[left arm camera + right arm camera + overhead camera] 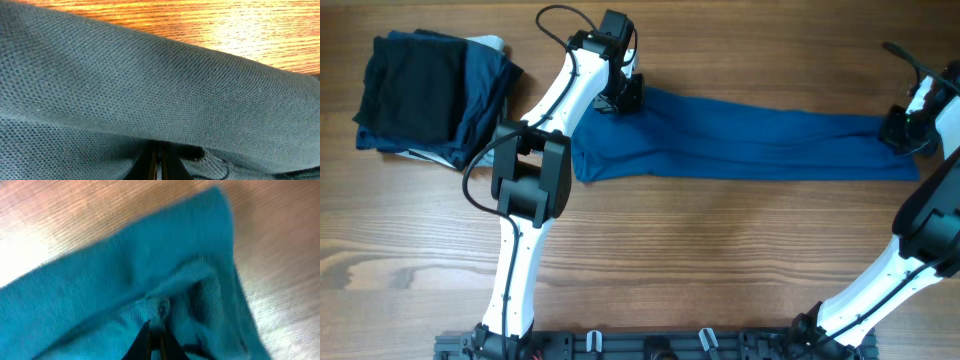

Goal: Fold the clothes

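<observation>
The blue polo shirt [740, 145] lies stretched in a long band across the table [720, 260]. At its left end the left gripper [626, 97] has its fingers pinched together on the fabric. The right gripper [902, 130] is clamped tight on the far right end. Folded dark garments [425, 95] sit stacked at the table's left, apart from the shirt.

Our left arm [535, 190] reaches away from us with its elbow bent. The left gripper [626, 99] points down at its far end, and its fingers [170, 166] are pinched together on the shirt [750, 148]. Our right arm [912, 250] bows out toward the right edge. The right gripper [898, 131] sits low, and its fingers [141, 348] are likewise clamped on a bunched fold of the same shirt.
</observation>
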{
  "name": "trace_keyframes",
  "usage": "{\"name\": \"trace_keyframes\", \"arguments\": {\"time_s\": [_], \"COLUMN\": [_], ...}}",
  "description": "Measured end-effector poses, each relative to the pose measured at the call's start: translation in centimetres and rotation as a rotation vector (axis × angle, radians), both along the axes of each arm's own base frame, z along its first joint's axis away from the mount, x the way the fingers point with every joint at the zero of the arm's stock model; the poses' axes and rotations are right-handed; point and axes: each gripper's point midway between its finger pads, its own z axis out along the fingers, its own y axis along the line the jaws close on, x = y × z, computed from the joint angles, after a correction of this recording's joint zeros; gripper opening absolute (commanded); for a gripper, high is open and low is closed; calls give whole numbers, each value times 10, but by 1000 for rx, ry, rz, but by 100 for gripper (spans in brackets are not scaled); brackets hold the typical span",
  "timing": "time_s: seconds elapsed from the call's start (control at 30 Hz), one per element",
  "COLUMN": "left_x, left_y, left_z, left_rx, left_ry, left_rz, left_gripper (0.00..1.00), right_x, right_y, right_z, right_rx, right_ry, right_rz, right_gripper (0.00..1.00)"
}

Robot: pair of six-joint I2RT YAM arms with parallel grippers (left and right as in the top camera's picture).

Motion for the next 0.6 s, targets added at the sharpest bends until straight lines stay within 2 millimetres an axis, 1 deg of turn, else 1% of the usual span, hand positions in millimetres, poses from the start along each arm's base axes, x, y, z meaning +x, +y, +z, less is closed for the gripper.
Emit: {"name": "trace_keyframes", "arguments": {"time_s": [0.13,0.17,0.2,0.27,0.3,0.37,0.4,0.43,0.5,0.53,0.57,0.6], "left_x": [0,0,0,0,0,0,0,0,1,1,2,2], "left_y": [0,0,0,1,1,1,2,2,5,6,8,9], "left_z": [0,0,0,0,0,0,0,0,0,0,0,0], "left_rx": [0,0,0,1,0,0,0,-2,-2,-2,-2,-2], "left_ry": [1,1,1,1,2,2,2,4,6,7,7,8], "left_rz": [0,0,0,1,1,1,3,5,10,12,15,19], "left_gripper": [5,5,5,6,6,6,6,6,5,5,5,6], "right_x": [-26,-44,-52,-74,-81,-95,-102,-111,-123,-126,-129,-125], "right_y": [16,23,24,18,12,-4,-13,-26,-46,-53,-61,-60], "right_z": [-2,0,2,6,7,10,11,12,13,12,11,9], "right_rx": [67,91,88,43,8,-51,-67,-83,-91,-92,-80,-21], "right_ry": [108,179,210,303,334,370,376,385,366,354,332,291], "right_rz": [-18,-38,-53,-110,-146,-224,-265,-312,-389,-412,-443,-438], "right_gripper": [4,4,5,5,5,9,10,18,23,31,41,47]}}
